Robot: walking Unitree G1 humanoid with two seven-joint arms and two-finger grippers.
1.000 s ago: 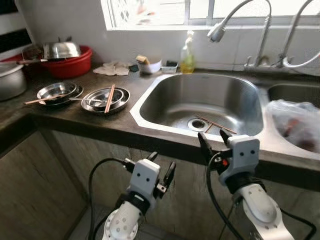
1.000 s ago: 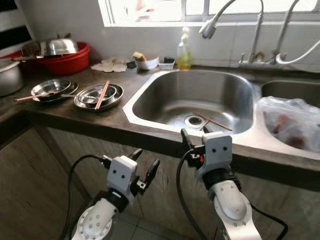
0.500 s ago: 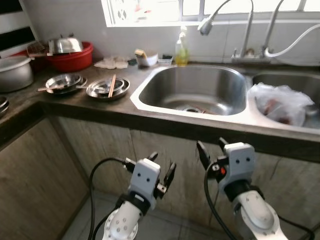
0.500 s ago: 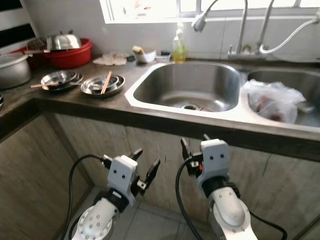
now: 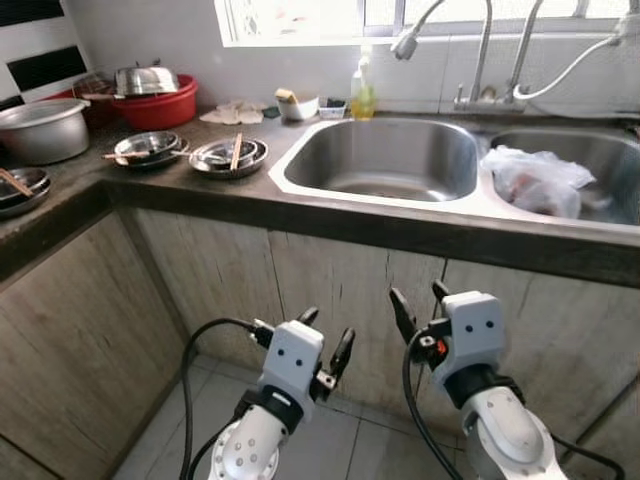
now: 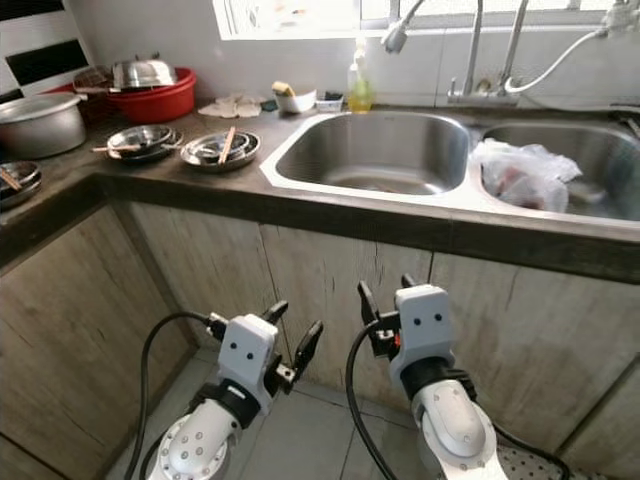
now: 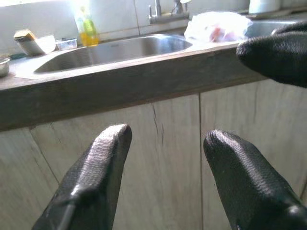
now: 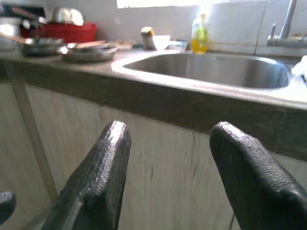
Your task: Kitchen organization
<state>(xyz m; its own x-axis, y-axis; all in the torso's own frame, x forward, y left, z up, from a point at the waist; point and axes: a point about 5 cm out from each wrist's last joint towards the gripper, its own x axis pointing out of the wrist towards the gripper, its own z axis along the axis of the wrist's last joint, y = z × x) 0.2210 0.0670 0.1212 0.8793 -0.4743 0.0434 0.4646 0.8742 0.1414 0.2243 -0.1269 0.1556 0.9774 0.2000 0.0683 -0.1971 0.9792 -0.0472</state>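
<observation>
A: Where are the grippers?

B: Both are low in the frame, in front of the cupboard doors (image 5: 330, 280) and below the counter (image 5: 200, 195). The left gripper (image 5: 325, 340) sits at lower centre-left, its two black fingers spread apart with nothing between them. The right gripper (image 5: 420, 305) is at lower centre-right, fingers likewise parted and empty.

A: And the dishes?

B: On the counter at upper left. Two stacks of steel plates stand side by side: the nearer stack (image 5: 230, 155) has a pair of chopsticks (image 5: 236, 151) lying across it, and the stack to its left (image 5: 146, 148) also carries a stick-like utensil. Behind them is a red basin (image 5: 155, 105) with a steel lid (image 5: 146, 80) resting in it, and a large metal pot (image 5: 45, 128) stands at the far left edge. Another plate (image 5: 18, 187) shows at the left border.

A: What about the sink?

B: A double one. The left bowl (image 5: 385, 160) is in the upper middle; the right bowl (image 5: 590, 160) holds a crumpled plastic bag (image 5: 535, 178). Taps (image 5: 480, 55) rise behind them under the window. A bottle of yellow dish soap (image 5: 362, 92) stands on the ledge beside a small white bowl (image 5: 297, 105) and some cloths (image 5: 238, 113).

A: The wrist views?

B: Each looks between spread fingertips at the cupboard fronts and the counter edge, with the sink beyond.
</observation>
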